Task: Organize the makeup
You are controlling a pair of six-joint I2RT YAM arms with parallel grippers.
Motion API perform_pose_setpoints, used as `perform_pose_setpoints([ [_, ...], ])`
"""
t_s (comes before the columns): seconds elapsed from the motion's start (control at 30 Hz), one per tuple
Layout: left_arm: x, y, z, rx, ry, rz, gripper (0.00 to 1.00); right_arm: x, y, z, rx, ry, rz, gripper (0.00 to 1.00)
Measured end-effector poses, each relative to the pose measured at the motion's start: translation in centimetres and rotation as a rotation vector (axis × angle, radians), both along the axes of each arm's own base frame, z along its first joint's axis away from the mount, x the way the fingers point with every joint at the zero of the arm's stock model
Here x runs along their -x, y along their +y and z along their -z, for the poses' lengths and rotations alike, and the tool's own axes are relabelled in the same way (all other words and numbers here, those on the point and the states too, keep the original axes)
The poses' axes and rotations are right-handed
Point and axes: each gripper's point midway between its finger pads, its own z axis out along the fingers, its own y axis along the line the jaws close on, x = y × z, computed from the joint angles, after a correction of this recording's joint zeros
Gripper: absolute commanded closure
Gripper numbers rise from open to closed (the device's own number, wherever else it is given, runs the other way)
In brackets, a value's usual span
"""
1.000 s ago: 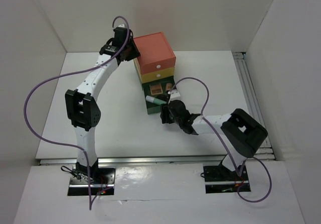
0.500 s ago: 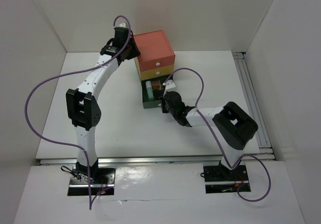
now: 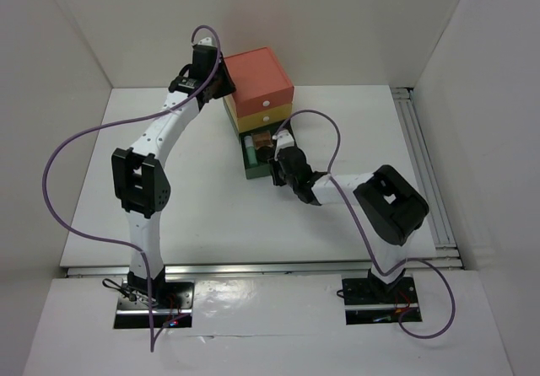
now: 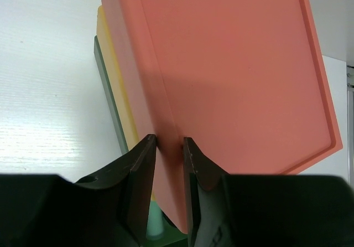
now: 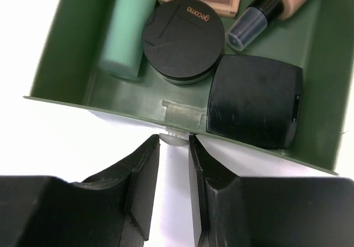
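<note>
1. Broadly, the drawer box (image 3: 260, 85) stands mid-table; the left gripper (image 4: 168, 142) is clamped on the edge of its orange top, probably to steady it.
2. The green drawer (image 5: 66, 64) sits part-way out; the right gripper (image 5: 172, 142) holds narrow jaws at its white knob (image 5: 176, 143); I cannot tell whether they pinch it.
3. Inside lie the black square palette (image 5: 254, 100), round black compact (image 5: 183, 39) and mint-green tube (image 5: 130, 25); sorting looks done, with only shutting the drawer left.

- The left arm (image 3: 160, 136) has white links and bulky black joint housings.
- The right arm (image 3: 325, 192) has the same white-and-black build, with a large black elbow block.
- A thin purple cable (image 3: 51, 169) loops off each arm.
- The black base plates (image 3: 181, 304) carry small red wiring.
- The left gripper (image 4: 169, 142) and right gripper (image 5: 173, 142) have matte black, wedge-shaped fingers.
</note>
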Motion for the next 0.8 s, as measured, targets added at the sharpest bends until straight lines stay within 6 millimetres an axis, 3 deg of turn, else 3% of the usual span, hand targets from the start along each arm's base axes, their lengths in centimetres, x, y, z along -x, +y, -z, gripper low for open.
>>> perform_pose_setpoints([
  [0.23,-0.3,0.1,0.0,0.002,-0.007,0.003,0.64,-0.7,0.2,1.5,0.05,0.011,0.034,0.56],
  [0.47,-0.6,0.4,-0.1,0.001,-0.019,0.0,0.66,-1.5,-0.3,2.8,0.102,0.023,0.072,0.81],
  [0.63,-0.8,0.4,-0.1,-0.012,-0.026,0.007,0.66,-1.6,-0.6,2.5,0.104,0.017,0.092,0.81],
  [0.8,-0.8,0.4,0.0,-0.015,-0.027,0.009,0.67,-1.6,-1.3,0.6,0.081,-0.011,0.112,0.81],
])
